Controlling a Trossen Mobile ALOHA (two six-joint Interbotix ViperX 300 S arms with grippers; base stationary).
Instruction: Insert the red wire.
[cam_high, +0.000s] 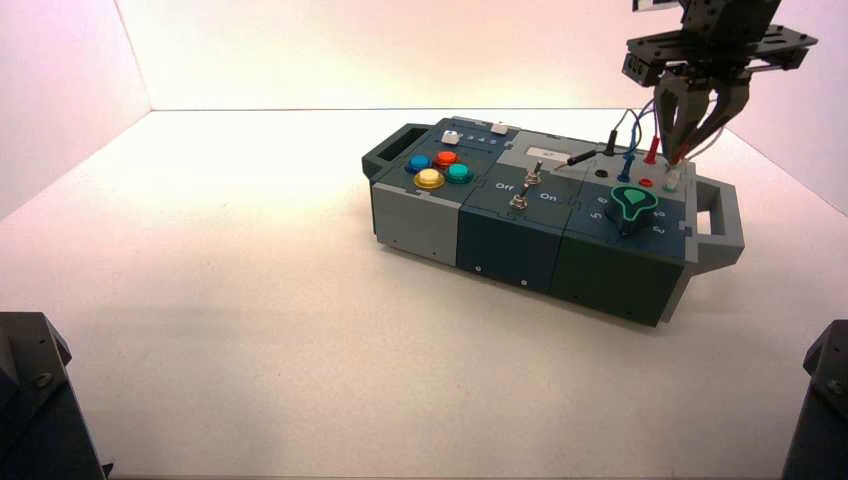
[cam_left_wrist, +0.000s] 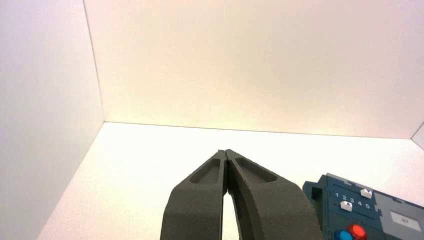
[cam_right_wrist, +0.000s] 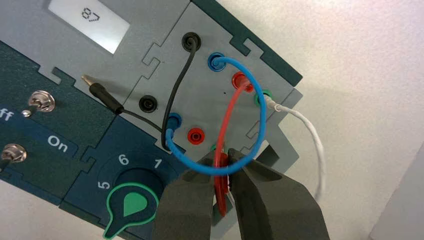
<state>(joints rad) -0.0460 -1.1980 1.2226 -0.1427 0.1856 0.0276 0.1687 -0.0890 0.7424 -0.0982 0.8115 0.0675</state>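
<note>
We have the right claw (cam_right_wrist: 225, 175) above the right end of the box (cam_high: 510, 225), its fingers only slightly apart, clamped on the red plug (cam_right_wrist: 221, 185) of the red wire (cam_right_wrist: 228, 112). The wire's other end sits in a red socket (cam_right_wrist: 242, 81) in the far row; the near red socket (cam_right_wrist: 196, 136) lies just beside our claw, with nothing in it. The blue wire (cam_right_wrist: 260, 100) joins two blue sockets and loops across the claw in our right wrist view. A loose black plug (cam_right_wrist: 106, 97) lies on the box. Our left claw (cam_left_wrist: 225, 165) waits well left of the box, fingertips together, holding nothing.
</note>
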